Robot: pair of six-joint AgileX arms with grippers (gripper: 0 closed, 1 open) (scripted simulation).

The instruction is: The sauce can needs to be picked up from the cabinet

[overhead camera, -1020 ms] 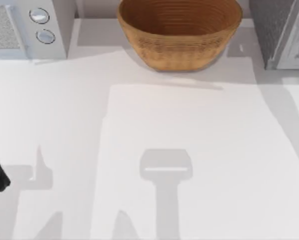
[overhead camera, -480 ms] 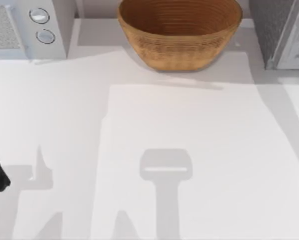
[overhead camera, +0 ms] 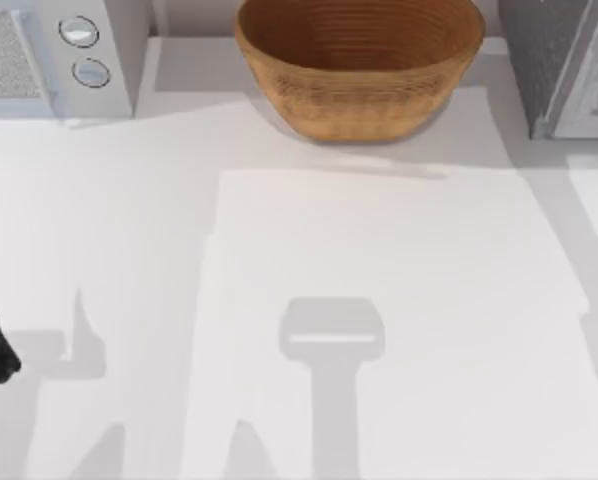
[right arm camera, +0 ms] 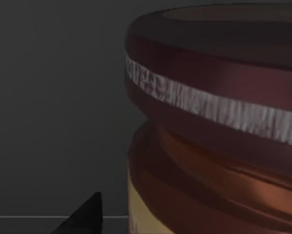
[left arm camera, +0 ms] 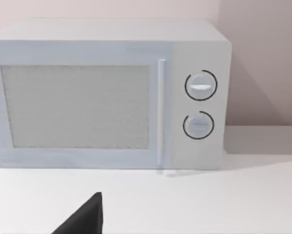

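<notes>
Woven basket [overhead camera: 359,65], tan, stood at table [overhead camera: 279,250] far edge, centre. White microwave [overhead camera: 54,55] with two round dials [left arm camera: 199,105] occupied far-left corner.

I see a white desk [overhead camera: 379,260] with grey shadows lying on it. At its far left stands a white microwave [left arm camera: 107,92] with two round dials, against a pale pinkish wall [left arm camera: 263,58]. At the far right stands a grey cabinet [overhead camera: 564,60].

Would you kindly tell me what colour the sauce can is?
Dark maroon-red with a silvery band, seen best in the right wrist view: sauce can.
</notes>
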